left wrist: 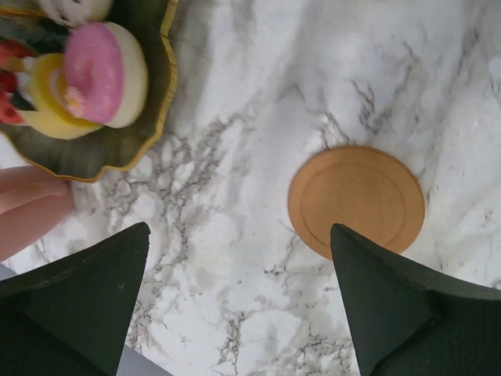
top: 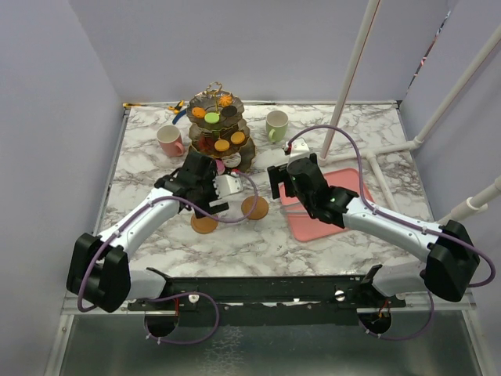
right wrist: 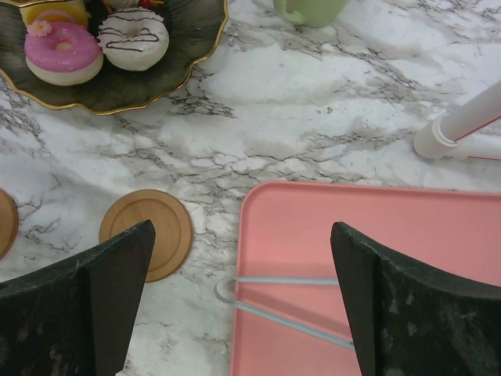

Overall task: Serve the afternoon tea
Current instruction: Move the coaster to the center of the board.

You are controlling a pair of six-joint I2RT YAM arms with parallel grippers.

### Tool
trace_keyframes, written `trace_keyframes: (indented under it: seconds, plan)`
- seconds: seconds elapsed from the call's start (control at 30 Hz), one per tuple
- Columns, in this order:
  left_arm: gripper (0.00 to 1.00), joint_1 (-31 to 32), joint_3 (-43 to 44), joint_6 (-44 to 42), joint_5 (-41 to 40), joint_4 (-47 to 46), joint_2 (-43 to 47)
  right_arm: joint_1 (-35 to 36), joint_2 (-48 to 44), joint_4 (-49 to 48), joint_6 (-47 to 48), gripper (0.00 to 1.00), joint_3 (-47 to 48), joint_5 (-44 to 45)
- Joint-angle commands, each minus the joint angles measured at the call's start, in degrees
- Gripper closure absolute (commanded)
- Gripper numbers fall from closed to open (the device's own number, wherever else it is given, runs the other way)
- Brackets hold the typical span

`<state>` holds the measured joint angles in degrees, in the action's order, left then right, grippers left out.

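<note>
stand (top: 219, 129): it stood upright at 11 o'clock from the middle of the table (top: 258, 244), with pastries (top: 212, 118) on all three tiers.
pink mug (top: 169, 139): at 9 o'clock of the stand, near it but apart.
green mug (top: 276, 125): at 3 o'clock of the stand, also apart.
left coaster (top: 204, 223), right coaster (top: 254, 207): both lay flat at 6 o'clock of the stand, side by side, with nothing on them.
left gripper (left wrist: 239, 235): your jaws were wide apart and held nothing. One coaster lay at their 2 o'clock, not touched.
right gripper (right wrist: 243, 231): your jaws were wide apart and empty too, over the left edge of the tray (top: 309, 225).
mugs, handling: they looked stiff and smooth, so probably slippery. I think you had to take one wall at the rim, one finger inside and one outside, and lift it straight.
coasters, handling: thin, stiff and probably light, and flat on the marble, so the fingers had little edge to catch. You would have needed to close across the full width, low, or to leave them and bring the mugs to them.
stand, handling: the pastries looked loose and light. Any push on it could have shaken them off, so you were better to keep away from it.
</note>
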<state>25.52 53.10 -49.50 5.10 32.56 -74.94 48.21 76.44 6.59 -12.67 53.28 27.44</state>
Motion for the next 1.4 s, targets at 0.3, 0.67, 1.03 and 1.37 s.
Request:
trace_keyframes:
  seconds: [0.3,0.67,1.03,1.37]
  plan:
    - [0.01,0.1,-9.28,-8.88,-3.82,-0.75,-1.32,-0.72,-0.84,1.49,-1.87,0.03,-1.3,0.83]
    - [0.01,2.38,-10.69,-0.82,-7.31,-10.54,-9.66,-1.3,-0.72,0.79,-2.44,0.04,-2.57,0.38]
    - [0.01,5.85,-3.96,5.53,-6.43,-13.74,-17.08,-2.4,-1.2,1.03,-2.54,0.04,-3.28,0.67]
    - [0.01,7.12,1.83,8.48,-6.42,-15.29,-21.17,-3.44,-3.59,2.28,-3.05,0.04,-5.26,1.43]
